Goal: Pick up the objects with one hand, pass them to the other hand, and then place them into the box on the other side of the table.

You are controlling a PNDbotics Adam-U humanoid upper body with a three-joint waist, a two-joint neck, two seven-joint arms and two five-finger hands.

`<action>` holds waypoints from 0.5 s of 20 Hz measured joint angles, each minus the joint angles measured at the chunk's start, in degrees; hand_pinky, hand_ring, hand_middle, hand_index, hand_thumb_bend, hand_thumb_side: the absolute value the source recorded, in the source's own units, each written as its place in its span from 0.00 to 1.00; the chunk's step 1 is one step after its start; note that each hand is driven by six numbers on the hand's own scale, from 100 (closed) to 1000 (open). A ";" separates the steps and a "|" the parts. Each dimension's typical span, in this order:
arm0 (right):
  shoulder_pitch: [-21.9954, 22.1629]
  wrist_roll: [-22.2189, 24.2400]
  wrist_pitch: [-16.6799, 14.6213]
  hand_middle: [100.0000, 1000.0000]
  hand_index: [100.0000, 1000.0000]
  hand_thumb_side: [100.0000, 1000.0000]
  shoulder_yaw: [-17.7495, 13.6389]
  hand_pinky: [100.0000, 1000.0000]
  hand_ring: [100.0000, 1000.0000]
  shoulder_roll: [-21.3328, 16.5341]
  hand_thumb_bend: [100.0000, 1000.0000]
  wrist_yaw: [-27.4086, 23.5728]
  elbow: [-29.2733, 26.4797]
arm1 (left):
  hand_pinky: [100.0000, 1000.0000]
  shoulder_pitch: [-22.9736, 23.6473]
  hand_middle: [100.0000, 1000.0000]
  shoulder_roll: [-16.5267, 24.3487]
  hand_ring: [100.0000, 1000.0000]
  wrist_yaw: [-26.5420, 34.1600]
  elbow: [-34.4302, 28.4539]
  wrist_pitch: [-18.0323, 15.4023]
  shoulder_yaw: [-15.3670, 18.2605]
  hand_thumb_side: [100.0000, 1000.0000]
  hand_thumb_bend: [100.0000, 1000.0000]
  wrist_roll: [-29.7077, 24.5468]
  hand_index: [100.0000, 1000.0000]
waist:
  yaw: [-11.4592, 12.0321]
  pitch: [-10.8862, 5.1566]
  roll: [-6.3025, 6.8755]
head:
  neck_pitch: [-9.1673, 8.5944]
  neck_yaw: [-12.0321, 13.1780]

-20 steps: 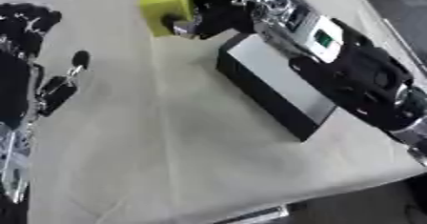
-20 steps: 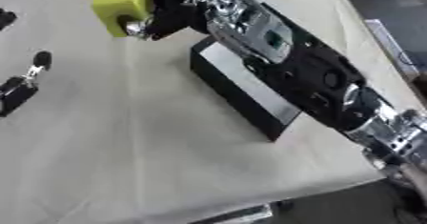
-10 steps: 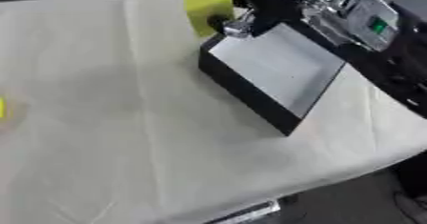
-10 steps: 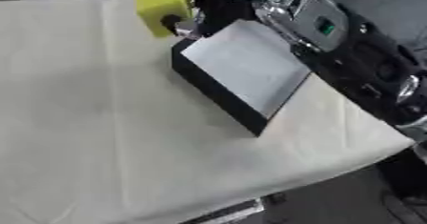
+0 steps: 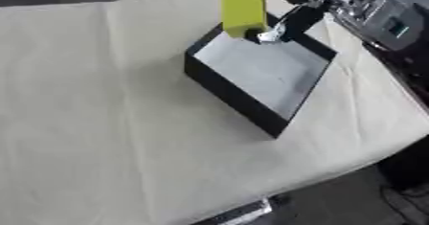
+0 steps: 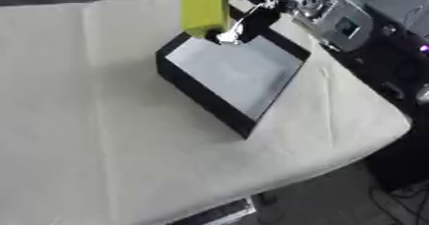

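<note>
1. The yellow block (image 5: pixel 244 9) hangs upright in the air over the far left corner of the box (image 5: pixel 236 96), its lower end well above the rim. At this height it clears the wall.
2. Your right hand (image 5: pixel 295 16) pinches the block from its right side, thumb at its lower right edge, fingers behind its far upper side. Holding it by one side leaves the bottom free, which suits a drop straight down into the tray.
3. The block is gripped between the thumb at its lower end and the fingers at its far upper side. That is likely why it sits tall and slightly tilted rather than flat.
4. The box is black-walled with a pale floor, lies skewed on the table and holds nothing visible. Its open top faces up, so anything released inside the rim should land on that floor.
5. The right arm (image 6: pixel 352 23) reaches in from the far right, across the box's right edge. That path keeps the arm off the near wall.
6. The cloth (image 5: pixel 100 123) covering the table spreads to the left and near side.
7. Your left hand shows in neither view.
8. Judged by this, you are at the placing step: move the block a little further in over the floor before letting go, since a release at the corner could catch the rim.
</note>
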 measured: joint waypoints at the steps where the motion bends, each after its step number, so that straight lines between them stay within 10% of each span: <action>1: 0.19 -0.42 -1.07 0.64 0.85 0.00 -0.06 0.84 0.78 0.00 0.34 2.19 0.92 | 0.82 0.00 0.63 0.07 0.71 0.14 -0.17 0.27 0.17 0.33 0.12 0.24 0.77 | 0.02 0.07 0.07 | -0.20 -0.02; 10: 0.45 -5.54 -7.95 0.60 0.76 0.07 0.99 0.85 0.84 0.01 0.34 18.37 7.79 | 0.82 -0.53 0.64 0.37 0.70 0.97 -1.17 1.52 0.57 0.33 0.12 2.02 0.77 | 0.76 0.36 0.33 | -0.81 0.14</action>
